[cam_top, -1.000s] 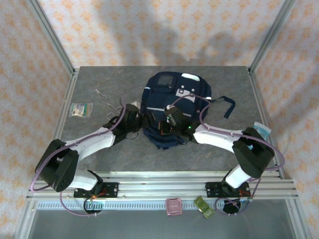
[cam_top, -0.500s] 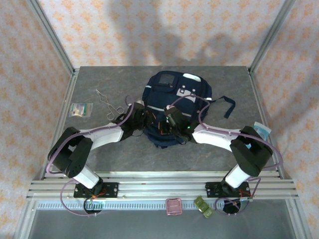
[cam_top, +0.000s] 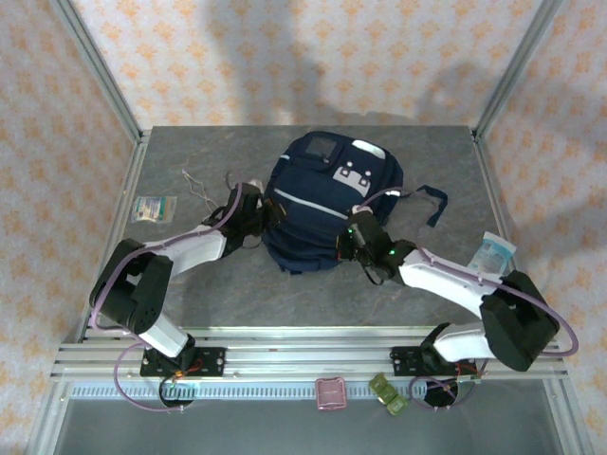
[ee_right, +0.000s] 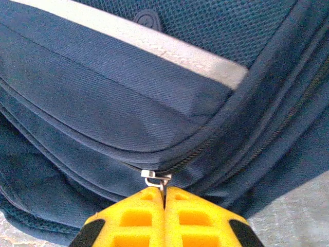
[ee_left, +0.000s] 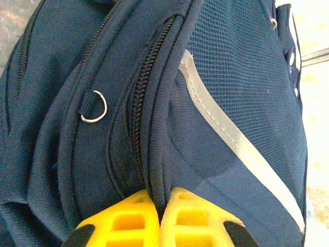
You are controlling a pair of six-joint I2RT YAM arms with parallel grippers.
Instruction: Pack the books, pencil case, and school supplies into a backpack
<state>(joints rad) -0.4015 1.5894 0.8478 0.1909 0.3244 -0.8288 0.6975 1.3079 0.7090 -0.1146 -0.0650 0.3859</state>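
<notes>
At the very tips of the right tool (ee_right: 164, 195), which is closed tight on it, sits the zipper pull (ee_right: 156, 178) of the backpack (cam_top: 322, 194), its track running off up-right from that tool, while the left tool (ee_left: 158, 199), across the backpack, is clamped on a fabric fold.

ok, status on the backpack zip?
Left gripper shut, pinching backpack fabric beside the zipper. Right gripper shut on zipper pull. Bent wire and flat packet lie left of the backpack, clear of both.
</notes>
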